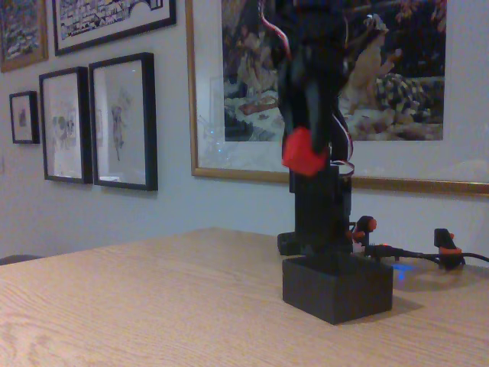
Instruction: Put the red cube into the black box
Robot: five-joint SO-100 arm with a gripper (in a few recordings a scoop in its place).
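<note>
Fixed view, low, at table level. Far left on the pale wall: small black-framed pictures, glass fronts, faint sketches inside. At 12 to 1 o'clock of frame centre hangs a large gilt-framed painting, figures in it, too blurred to read.

Wooden table: light oak-look grain, flat, matte, runs across the whole lower half.

Centre-right: black arm, upright servo body behind the box, upper links going out the top edge. Gripper points down, approx at 12 o'clock of the black box. Red cube sits at the gripper's tip, clear of the table and in mid-air, tilted w/ one corner low. Bright red, matte, plain faces, edges soft from blur. Fingers are black on black, so the gap can't be made out; prob. clamped on the cube, since nothing else bears it.

Black box directly at 6 o'clock of the cube, well below it, not touching. Low, rectangular, wider than tall, matte plain sides, near corner toward the camera, resting flat on the table.

Right of the box, 3 o'clock: black cable w/ orange-red knobs lying on the table, faint blue glow beneath.
</note>
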